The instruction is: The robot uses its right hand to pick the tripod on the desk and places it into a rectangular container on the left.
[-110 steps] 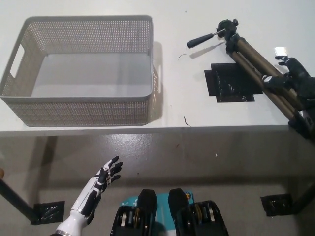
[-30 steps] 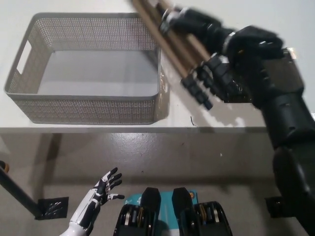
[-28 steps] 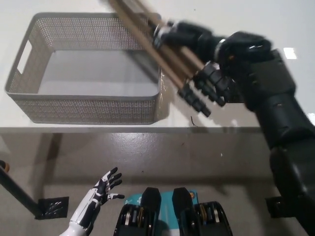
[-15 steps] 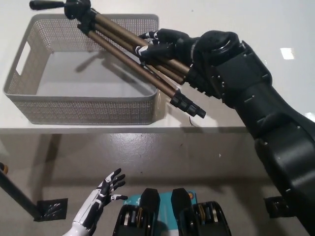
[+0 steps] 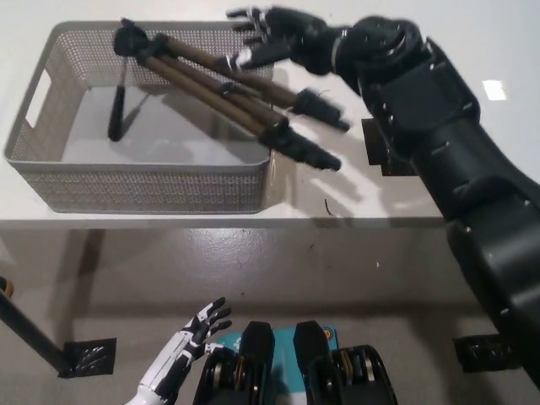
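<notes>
The tripod (image 5: 221,95), with bronze legs and a black head, lies slanted in the grey mesh container (image 5: 143,186). Its head and pan handle are inside at the far left. Its legs cross the container's right rim, and the black feet stick out over the white desk. My black right hand (image 5: 272,35) hovers open just above the legs near the container's far right corner, fingers spread, holding nothing. My white left hand (image 5: 190,346) rests open at the lower left, below the desk's front edge.
A black patch (image 5: 375,148) lies on the white desk (image 5: 354,198) right of the container, partly hidden by my right arm. The floor shows below the desk's front edge, with a black desk leg and foot plate (image 5: 84,354) at the lower left.
My right hand has let go of the tripod and lifted away, opening. The tripod has dropped lower, its head now inside the container, legs resting across the right rim.
</notes>
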Robot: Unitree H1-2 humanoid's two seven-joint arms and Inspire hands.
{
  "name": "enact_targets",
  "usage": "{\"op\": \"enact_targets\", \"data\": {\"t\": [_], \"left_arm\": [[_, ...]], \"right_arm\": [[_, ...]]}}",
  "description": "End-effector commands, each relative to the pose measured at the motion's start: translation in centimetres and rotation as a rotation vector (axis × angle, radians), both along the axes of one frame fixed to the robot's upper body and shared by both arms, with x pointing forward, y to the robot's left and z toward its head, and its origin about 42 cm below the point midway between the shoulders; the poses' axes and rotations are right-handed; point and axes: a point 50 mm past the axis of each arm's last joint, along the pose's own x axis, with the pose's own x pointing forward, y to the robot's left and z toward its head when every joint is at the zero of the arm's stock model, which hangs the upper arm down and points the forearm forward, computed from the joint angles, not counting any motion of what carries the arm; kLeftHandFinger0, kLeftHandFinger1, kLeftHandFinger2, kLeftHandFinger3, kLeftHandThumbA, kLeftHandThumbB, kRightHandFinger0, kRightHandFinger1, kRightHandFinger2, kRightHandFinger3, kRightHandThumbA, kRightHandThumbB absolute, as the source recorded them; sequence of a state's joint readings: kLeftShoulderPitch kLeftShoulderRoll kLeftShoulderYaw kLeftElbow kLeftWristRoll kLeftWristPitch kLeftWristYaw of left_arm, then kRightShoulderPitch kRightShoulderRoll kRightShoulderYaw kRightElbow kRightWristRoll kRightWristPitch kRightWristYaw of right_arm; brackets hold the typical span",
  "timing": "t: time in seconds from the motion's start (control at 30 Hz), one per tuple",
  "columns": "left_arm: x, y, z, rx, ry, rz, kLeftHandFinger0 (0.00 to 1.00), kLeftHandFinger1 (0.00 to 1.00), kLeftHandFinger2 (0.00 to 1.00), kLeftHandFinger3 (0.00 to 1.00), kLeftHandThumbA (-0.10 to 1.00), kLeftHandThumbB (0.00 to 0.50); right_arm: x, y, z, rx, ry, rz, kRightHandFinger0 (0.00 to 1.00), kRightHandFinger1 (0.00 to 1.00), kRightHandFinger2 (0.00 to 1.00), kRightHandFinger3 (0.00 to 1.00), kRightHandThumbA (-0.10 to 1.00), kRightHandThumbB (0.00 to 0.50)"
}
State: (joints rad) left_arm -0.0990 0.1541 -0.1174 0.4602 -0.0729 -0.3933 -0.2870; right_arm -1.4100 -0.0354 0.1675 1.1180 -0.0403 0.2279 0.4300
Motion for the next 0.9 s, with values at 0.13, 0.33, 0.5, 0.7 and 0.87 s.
{"op": "enact_targets", "data": {"t": [0.13, 0.33, 0.5, 0.7, 0.87], "left_arm": [[1.0, -1.0, 0.9, 0.015, -0.054, -0.050, 0.69, 0.93, 1.00, 1.00, 0.99, 0.500], [1.4, -0.7, 1.1, 0.028, -0.065, -0.045, 0.69, 0.93, 1.00, 1.00, 1.00, 0.500], [0.9, -0.4, 1.1, 0.021, -0.060, -0.043, 0.70, 0.94, 1.00, 1.00, 0.99, 0.500], [0.7, -0.1, 1.0, 0.001, -0.048, -0.019, 0.71, 0.94, 1.00, 1.00, 0.97, 0.500], [0.8, 0.0, 0.6, -0.018, -0.042, 0.003, 0.80, 0.98, 1.00, 1.00, 0.97, 0.500]], "right_arm": [[-5.4, 2.3, 26.2, 0.198, -0.513, 0.068, 1.00, 1.00, 1.00, 1.00, 1.00, 0.453], [-8.3, -1.8, 34.0, 0.380, -0.620, 0.047, 1.00, 1.00, 1.00, 1.00, 1.00, 0.413], [-10.1, -9.6, 35.5, 0.534, -0.690, 0.052, 1.00, 1.00, 1.00, 1.00, 1.00, 0.374], [-15.6, -21.0, 30.4, 0.641, -0.860, -0.028, 1.00, 1.00, 1.00, 1.00, 1.00, 0.435], [-20.8, -27.7, 22.7, 0.698, -1.010, -0.088, 1.00, 1.00, 1.00, 1.00, 1.00, 0.382]]}}
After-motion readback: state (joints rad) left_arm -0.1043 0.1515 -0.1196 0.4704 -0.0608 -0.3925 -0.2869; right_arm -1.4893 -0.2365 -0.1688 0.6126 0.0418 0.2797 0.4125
